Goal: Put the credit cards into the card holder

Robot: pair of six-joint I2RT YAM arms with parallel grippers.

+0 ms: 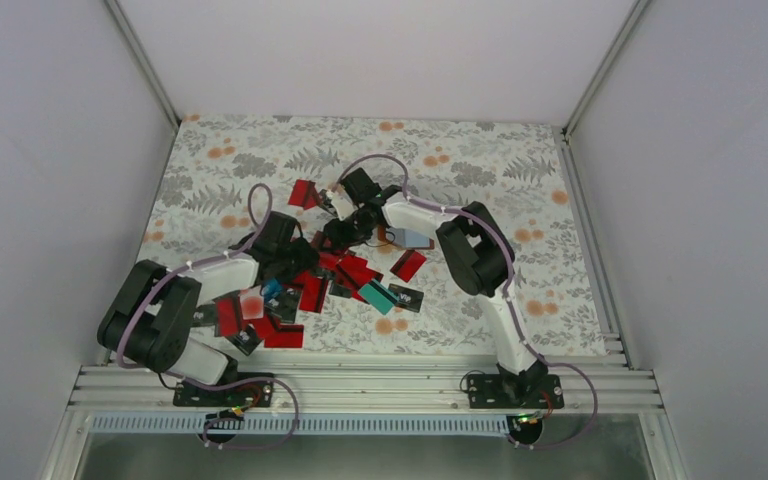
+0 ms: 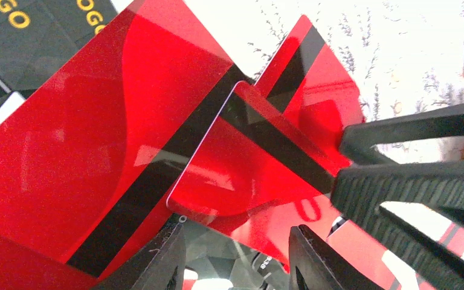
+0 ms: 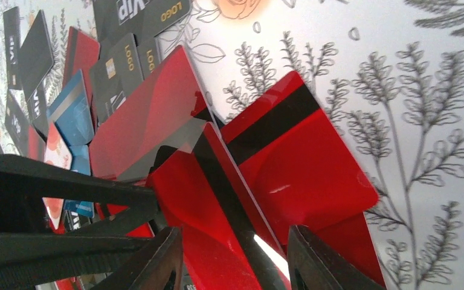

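Observation:
Many credit cards, mostly red and black [image 1: 300,295], lie in a loose heap on the floral mat, with a teal one [image 1: 376,295] among them. The brown card holder [image 1: 407,238] lies open just right of the heap, under the right forearm, and shows in neither wrist view. My left gripper [image 1: 312,262] and right gripper [image 1: 338,240] meet tip to tip over the heap. One red card with a black stripe [image 2: 260,175] is tilted up on edge. It passes between the parted jaws of both the left gripper [image 2: 235,241] and the right gripper [image 3: 235,241]. Neither pinches it.
A lone red card [image 1: 303,193] lies behind the grippers and another [image 1: 408,264] lies beside the holder. Black cards with gold lettering [image 3: 127,66] and a blue card [image 3: 72,115] lie left of the tilted card. White walls enclose the mat; an aluminium rail [image 1: 360,380] runs along the near edge.

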